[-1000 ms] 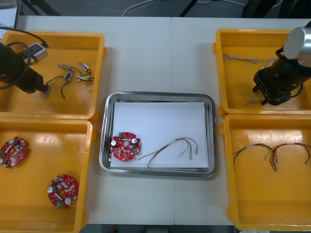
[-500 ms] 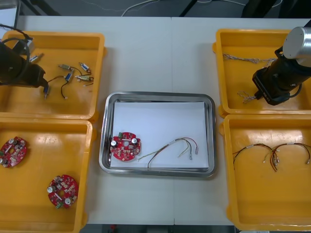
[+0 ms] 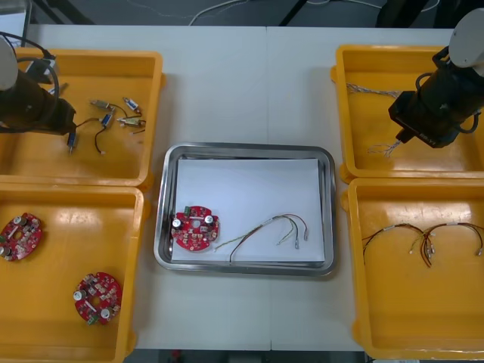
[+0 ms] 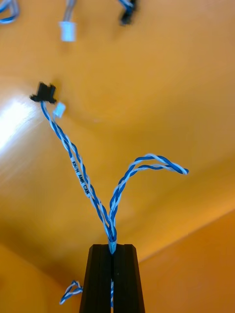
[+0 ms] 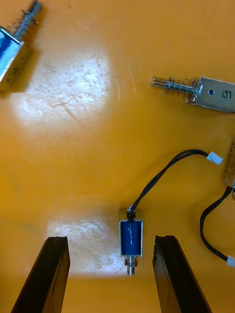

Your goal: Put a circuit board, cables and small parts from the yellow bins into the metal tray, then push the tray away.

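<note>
At two o'clock, over a yellow plastic bin [image 3: 355, 113]: right hand [image 4: 112, 247] pinching a twisted blue-and-white cable [image 4: 78, 171]. At ten, left hand [image 5: 111, 239] spread wide astride a small blue-bodied metal part [image 5: 131, 235].

The left gripper [image 5: 111, 239] is held low at the far left, pointed downward, its black fingers spread wide apart. At the far right, the right gripper [image 4: 112, 248] is seen pinched tight on a blue and white cable [image 4: 78, 171].

The tray [image 3: 244, 149] sits midway on the bench [image 3: 242, 83], bins [image 3: 83, 54] along both side edges; a circuit board [image 3: 196, 228] and cable [image 3: 265, 229] lie in it.
</note>
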`<control>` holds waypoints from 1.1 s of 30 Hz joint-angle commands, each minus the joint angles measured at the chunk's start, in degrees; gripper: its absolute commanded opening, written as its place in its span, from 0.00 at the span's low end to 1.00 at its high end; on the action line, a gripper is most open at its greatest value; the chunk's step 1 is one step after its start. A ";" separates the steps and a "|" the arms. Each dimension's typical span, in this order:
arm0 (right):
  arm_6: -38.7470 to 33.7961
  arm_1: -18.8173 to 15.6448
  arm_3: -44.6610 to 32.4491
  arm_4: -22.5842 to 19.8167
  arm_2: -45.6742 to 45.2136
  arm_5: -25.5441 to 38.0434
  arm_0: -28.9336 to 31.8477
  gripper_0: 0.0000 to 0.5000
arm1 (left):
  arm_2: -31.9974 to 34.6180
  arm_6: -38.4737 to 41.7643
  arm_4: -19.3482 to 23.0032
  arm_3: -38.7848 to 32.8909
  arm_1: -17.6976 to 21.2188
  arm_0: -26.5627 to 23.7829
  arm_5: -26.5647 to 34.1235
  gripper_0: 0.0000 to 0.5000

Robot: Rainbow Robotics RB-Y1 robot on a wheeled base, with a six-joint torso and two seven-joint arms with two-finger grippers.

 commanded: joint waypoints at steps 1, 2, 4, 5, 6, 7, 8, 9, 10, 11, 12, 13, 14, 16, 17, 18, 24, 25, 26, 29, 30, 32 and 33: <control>7.08 -3.19 -5.74 -0.77 -1.25 3.57 -1.45 0.00 | -1.13 2.67 -1.21 -3.41 -0.03 3.23 -1.65 1.00; 8.66 -3.37 -6.71 -0.86 -1.16 4.54 -1.45 0.00 | -1.13 2.67 -1.30 -3.85 -0.29 3.58 -1.65 1.00; 11.04 -3.63 -8.38 -0.95 -1.16 6.03 -1.45 0.00 | -1.13 2.76 -1.21 -4.02 -0.73 4.02 -1.65 1.00; 12.27 -3.72 -9.17 -1.12 -1.16 7.00 -1.45 0.00 | -1.04 2.85 -1.48 -4.02 -1.17 4.10 -1.74 1.00; 13.67 -3.81 -9.96 -1.21 -1.25 7.88 -1.45 0.00 | -1.13 2.93 -1.92 -4.02 -1.43 4.19 -1.83 1.00; 14.29 -3.81 -10.31 -1.30 -1.25 8.23 -1.45 0.00 | -1.13 2.93 -2.18 -3.93 -1.52 4.19 -1.92 1.00; 15.87 -3.90 -11.19 -1.39 -1.25 9.02 -1.45 0.00 | -1.13 3.02 -2.53 -4.02 -1.78 4.28 -2.27 1.00; 17.45 -3.90 -12.07 -1.39 -1.16 9.73 -1.45 0.00 | -1.04 3.11 -3.06 -3.93 -2.05 4.28 -2.36 1.00; 18.24 -3.90 -12.42 -1.39 -1.25 10.08 -1.45 0.00 | -1.04 3.20 -3.32 -3.93 -2.14 4.19 -2.36 1.00; 19.83 -3.90 -13.21 -1.47 -1.25 10.69 -1.45 0.00 | -1.13 3.28 -3.67 -3.93 -2.40 4.28 -2.36 1.00; 21.41 -3.90 -14.09 -1.47 -1.25 11.39 -1.45 0.00 | -1.13 3.55 -3.94 -3.93 -2.57 4.19 -2.36 1.00; 22.99 -3.90 -14.88 -1.56 -1.25 12.01 -1.45 0.00 | -1.13 3.72 -4.11 -4.02 -2.57 4.19 -2.44 1.00; 23.78 -3.90 -15.32 -1.56 -1.25 12.36 -1.45 0.00 | -1.13 3.81 -4.11 -3.93 -2.66 4.19 -2.53 1.00; 26.15 -3.90 -16.55 -1.74 -1.25 13.24 -1.45 0.00 | -1.13 3.90 -4.46 -3.93 -2.93 4.19 -2.79 1.00; 27.65 -3.90 -17.34 -1.83 -1.25 13.64 -1.36 0.00 | -1.13 3.99 -4.73 -3.93 -3.01 4.10 -2.97 1.00; 28.88 -3.90 -18.04 -1.83 -1.25 13.64 -1.45 0.00 | -1.13 4.16 -5.08 -3.93 -3.28 4.10 -3.06 1.00; 35.12 -3.90 -21.74 -2.35 -1.25 13.64 -0.30 0.00 | -1.13 4.87 -6.40 -3.67 -4.24 3.58 -3.32 0.99; 36.00 -3.90 -23.14 -2.53 -1.25 13.64 0.49 0.00 | -1.13 5.04 -6.57 -3.50 -4.51 3.49 -3.50 0.99; 36.26 -3.98 -24.02 -2.53 -1.34 13.64 0.93 0.00 | -1.13 5.04 -6.66 -3.32 -4.51 3.49 -3.50 0.99; 36.61 -3.98 -27.80 -3.06 -1.78 13.64 2.95 0.00 | -1.21 5.13 -6.93 -2.44 -4.86 3.23 -4.55 0.99; 36.61 -3.98 -28.85 -3.32 -2.13 13.64 3.56 0.00 | -1.30 5.13 -6.93 -2.18 -4.95 3.05 -4.82 0.98; 36.61 -3.98 -30.09 -3.85 -2.57 13.64 4.44 0.00 | -1.39 5.13 -7.10 -2.09 -5.04 3.05 -4.90 0.93; 36.44 -3.98 -30.70 -4.11 -2.92 13.64 4.79 0.00 | -1.48 5.22 -7.19 -2.09 -5.04 3.05 -4.99 0.85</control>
